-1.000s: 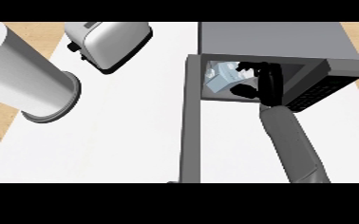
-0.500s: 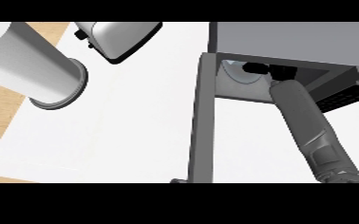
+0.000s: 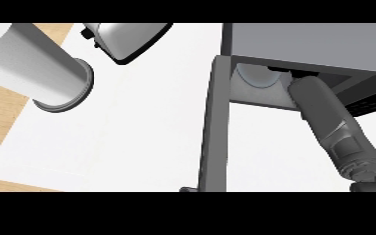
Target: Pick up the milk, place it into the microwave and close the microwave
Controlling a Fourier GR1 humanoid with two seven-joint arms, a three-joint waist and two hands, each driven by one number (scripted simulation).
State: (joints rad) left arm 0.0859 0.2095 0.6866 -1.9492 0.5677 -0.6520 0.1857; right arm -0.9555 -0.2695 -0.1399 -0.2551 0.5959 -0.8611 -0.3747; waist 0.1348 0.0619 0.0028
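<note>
The grey microwave (image 3: 294,40) stands at the upper right with its door (image 3: 214,129) swung open toward me. My right forearm (image 3: 330,124) reaches up into the cavity. Only a dark sliver of my right hand (image 3: 288,70) shows under the microwave's top edge. The pale round turntable (image 3: 257,75) is visible inside, left of the arm. No milk is visible; the arm and the microwave's top hide the inner part of the cavity. A thick grey cylinder stands at the upper left.
A silver toaster (image 3: 125,37) sits at the top, left of the microwave. The white counter (image 3: 140,129) spreads between the grey cylinder and the open door. Its wooden edge (image 3: 15,109) runs along the left.
My right arm has pushed deeper into the microwave. The hand and the pale carton seen at the opening one second ago are now hidden inside. Everything has shifted right in view.
</note>
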